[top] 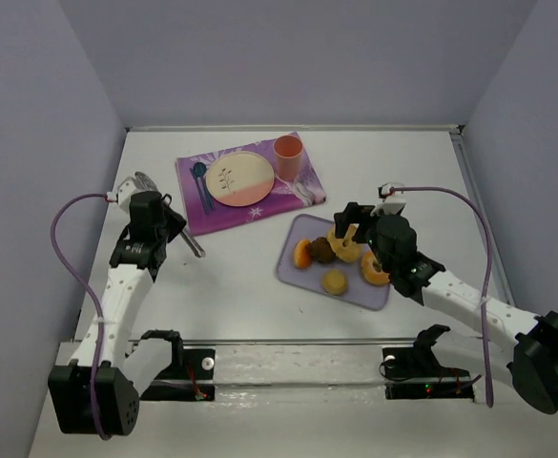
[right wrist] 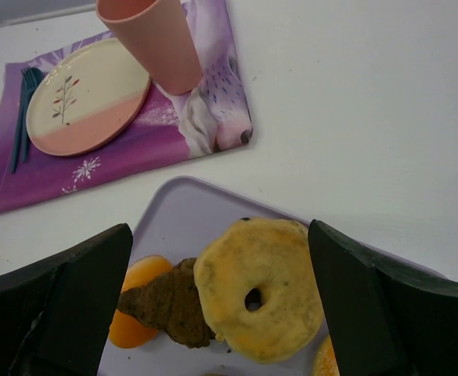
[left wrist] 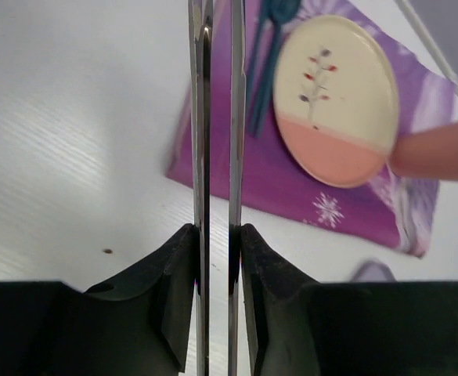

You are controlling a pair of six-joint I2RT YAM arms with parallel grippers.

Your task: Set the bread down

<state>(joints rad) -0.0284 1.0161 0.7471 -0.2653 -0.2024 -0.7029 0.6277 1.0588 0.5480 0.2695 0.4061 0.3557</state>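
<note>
The bread point(top: 334, 281), a round domed bun with no real long axis, lies at the near edge of the lavender tray point(top: 305, 229), just beside the glazed doughnut point(top: 374, 269). It seems to fall outside the right wrist view, where the right gripper point(right wrist: 219, 229) hangs spread wide over the tan ring pastry point(right wrist: 258, 298). The left gripper point(top: 175, 219), pressed nearly together on a thin silver utensil, hangs by the purple placemat point(left wrist: 291, 188).

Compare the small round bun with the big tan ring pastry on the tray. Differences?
Shape: the bun is solid, no hole; the ring pastry has a centre hole.
Size: the ring pastry is clearly larger than the bun.
Position: the ring pastry sits beneath the open right gripper; the bun sits clear, nearer the front edge of the tray.
Shared: both golden-tan, both on the tray.
</note>
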